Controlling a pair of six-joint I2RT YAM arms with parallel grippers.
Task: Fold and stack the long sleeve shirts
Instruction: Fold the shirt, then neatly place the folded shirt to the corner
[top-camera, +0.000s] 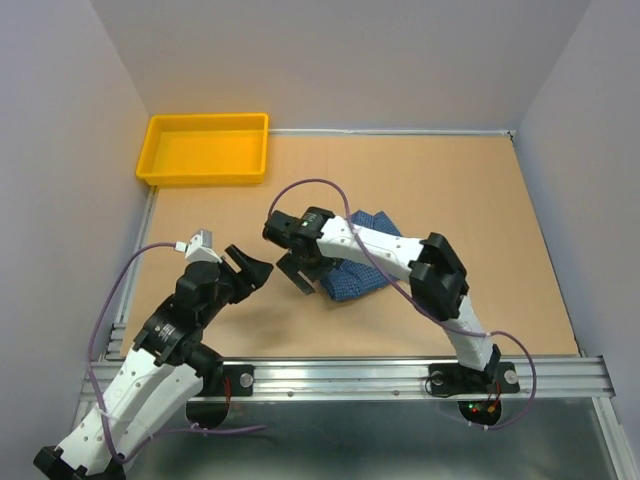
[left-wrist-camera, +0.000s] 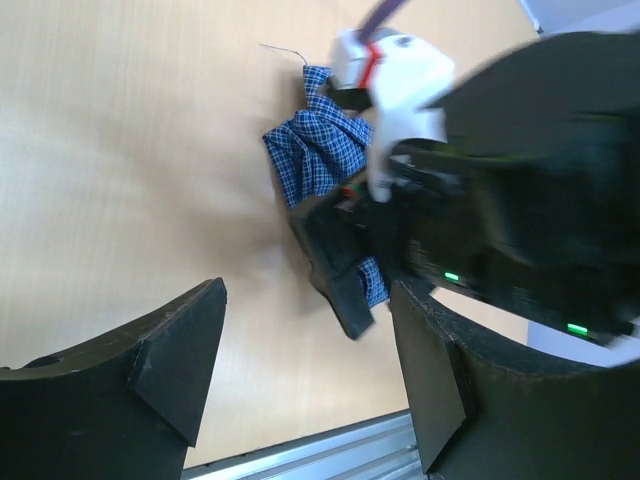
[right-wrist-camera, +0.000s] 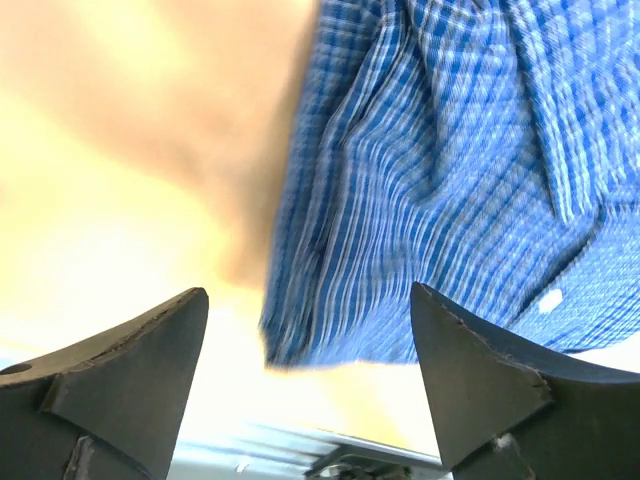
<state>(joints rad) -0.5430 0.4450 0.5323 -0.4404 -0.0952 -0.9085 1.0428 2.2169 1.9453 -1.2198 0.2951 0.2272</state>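
Two claws gape empty: right claw (top-camera: 300, 280) over shirt (top-camera: 352, 284) edge, left claw (top-camera: 255, 272) nearby over table (top-camera: 450, 180).

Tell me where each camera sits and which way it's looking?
Top: high up behind, looking down at the table, yellow tray and shirt; left arm and right arm show.
Left wrist: on the left arm, facing the shirt and right arm; its open left gripper shows.
Right wrist: close above the shirt, looking down; its open right gripper shows.
Shared: all three see the shirt.

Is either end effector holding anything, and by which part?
Nothing is held. The left end effector is open and empty; the right end effector is open above the blue checked shirt.
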